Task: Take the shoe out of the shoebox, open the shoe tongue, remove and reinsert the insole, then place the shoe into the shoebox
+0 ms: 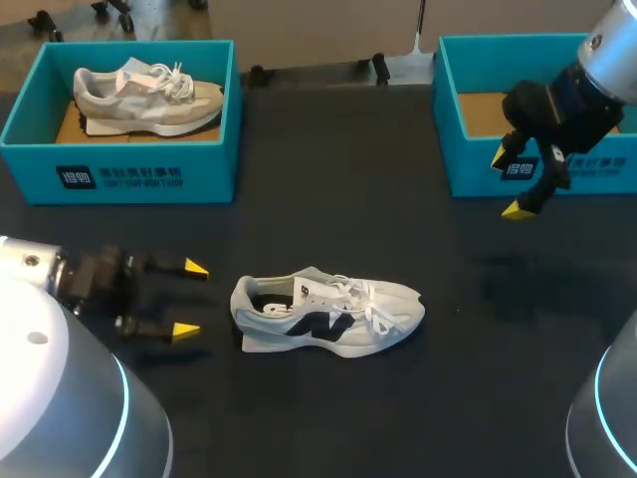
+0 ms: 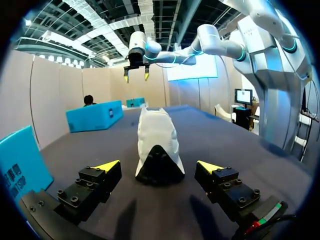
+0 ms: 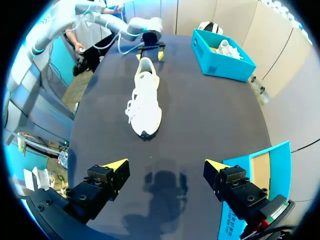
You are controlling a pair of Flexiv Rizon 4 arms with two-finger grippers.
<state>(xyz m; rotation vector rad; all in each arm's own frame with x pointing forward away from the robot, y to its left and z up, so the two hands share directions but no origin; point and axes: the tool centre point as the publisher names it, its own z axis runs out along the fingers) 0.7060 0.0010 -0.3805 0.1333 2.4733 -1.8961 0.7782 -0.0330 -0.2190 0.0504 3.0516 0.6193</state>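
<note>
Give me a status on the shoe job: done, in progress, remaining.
Done: the white sneaker lies on the table, out of the right shoebox, which shows only its cardboard floor. In hand: the left gripper, jaws open, sits just behind the heel; the right gripper, jaws open, hangs by that box. Left, as it looks: opening the tongue, the insole out and in, reboxing.

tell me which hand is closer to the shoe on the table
Left. The left hand is open just behind the heel of the shoe; the right hand hangs well off, by the front of the right box.
</note>
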